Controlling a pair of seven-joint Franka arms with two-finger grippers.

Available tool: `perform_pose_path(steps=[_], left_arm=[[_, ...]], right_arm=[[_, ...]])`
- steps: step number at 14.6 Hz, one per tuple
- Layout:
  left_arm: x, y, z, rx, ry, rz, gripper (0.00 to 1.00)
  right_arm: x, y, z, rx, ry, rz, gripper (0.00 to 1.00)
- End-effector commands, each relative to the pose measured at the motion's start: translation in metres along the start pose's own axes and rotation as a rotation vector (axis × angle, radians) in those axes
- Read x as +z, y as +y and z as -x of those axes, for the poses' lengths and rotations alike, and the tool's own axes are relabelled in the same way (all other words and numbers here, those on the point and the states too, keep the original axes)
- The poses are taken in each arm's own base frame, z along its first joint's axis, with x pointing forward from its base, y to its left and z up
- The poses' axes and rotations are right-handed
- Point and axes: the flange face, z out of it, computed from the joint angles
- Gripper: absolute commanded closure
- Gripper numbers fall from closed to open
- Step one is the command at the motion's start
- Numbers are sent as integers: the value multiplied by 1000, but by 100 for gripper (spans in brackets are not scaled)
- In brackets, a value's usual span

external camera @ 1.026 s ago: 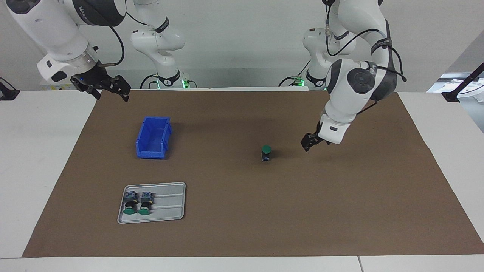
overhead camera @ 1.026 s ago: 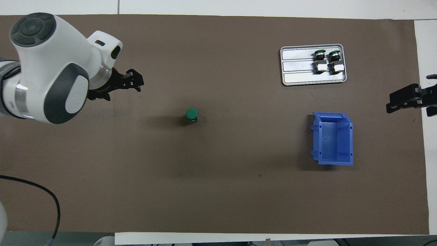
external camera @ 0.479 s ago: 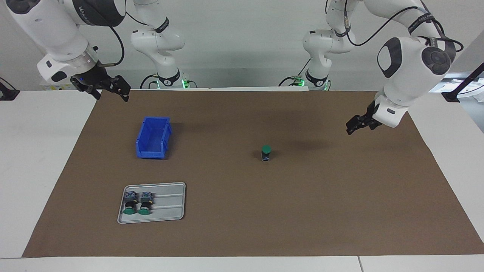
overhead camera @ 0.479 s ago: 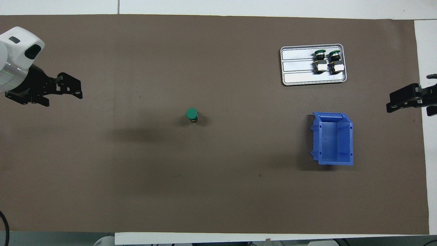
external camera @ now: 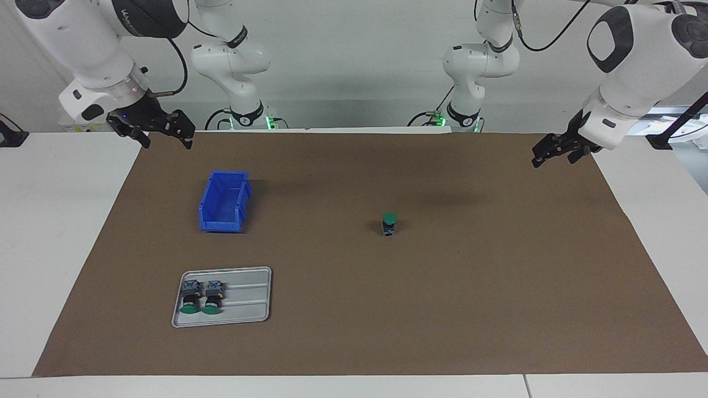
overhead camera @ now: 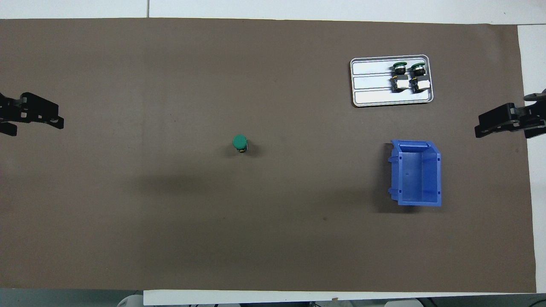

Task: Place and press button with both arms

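One button [external camera: 390, 224] [overhead camera: 240, 143] stands upright on the brown mat, green cap up, near the middle of the table, and nothing touches it. My left gripper [external camera: 553, 157] [overhead camera: 51, 121] hangs open and empty over the mat's edge at the left arm's end, well away from the button. At the right arm's end my right gripper [external camera: 166, 141] [overhead camera: 481, 128] is also open and empty, raised over the mat's edge beside the blue bin. Two more buttons [external camera: 201, 297] [overhead camera: 408, 76] lie on their sides in a grey tray.
The grey tray [external camera: 249, 301] [overhead camera: 371, 87] sits at the right arm's end, farther from the robots than the empty blue bin [external camera: 224, 202] [overhead camera: 416, 175]. The white lower parts of the two arms [external camera: 235, 61] stand at the table's robot end.
The left arm has swung away from beside the button, lifting and drawing back to its own end of the table. The right gripper has shifted only slightly. The button has not moved.
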Motion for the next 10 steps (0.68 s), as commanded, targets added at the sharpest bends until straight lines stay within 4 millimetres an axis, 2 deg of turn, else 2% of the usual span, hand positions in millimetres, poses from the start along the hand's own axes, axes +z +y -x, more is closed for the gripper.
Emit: perform_pose_path(steps=[1, 4, 10], left_arm=[[-4, -2, 3, 22, 2, -18, 0], [-6, -8, 4, 25, 10, -60, 0], [-9, -23, 5, 2, 15, -76, 0]], right_arm=[[3, -59, -10, -70, 31, 1, 1], [13, -143, -26, 0, 31, -3, 1], [74, -358, -64, 88, 97, -20, 1]])
